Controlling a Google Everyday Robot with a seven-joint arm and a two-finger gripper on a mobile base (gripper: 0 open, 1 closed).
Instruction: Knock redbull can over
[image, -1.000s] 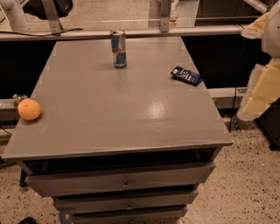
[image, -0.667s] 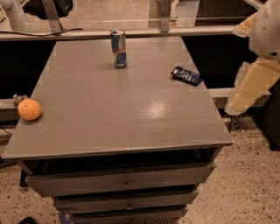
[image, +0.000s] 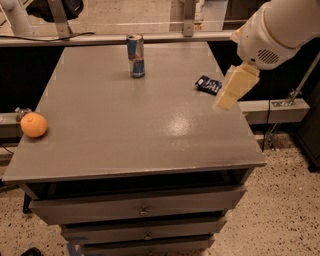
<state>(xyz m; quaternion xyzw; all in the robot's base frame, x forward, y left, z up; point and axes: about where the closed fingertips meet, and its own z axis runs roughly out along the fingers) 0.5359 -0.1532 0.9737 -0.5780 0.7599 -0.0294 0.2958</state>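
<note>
Right of redbull can (image: 135, 55), gripper (image: 225, 102), perhaps above packet (image: 205, 83).

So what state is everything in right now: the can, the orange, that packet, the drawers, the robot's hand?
Redbull can: upright near the far edge of the table, nothing touching it.
Orange: resting at the left edge.
Packet: lying flat near the right edge.
Gripper: raised over the table's right side, next to the packet, well short of the can.
Drawers: shut.
</note>
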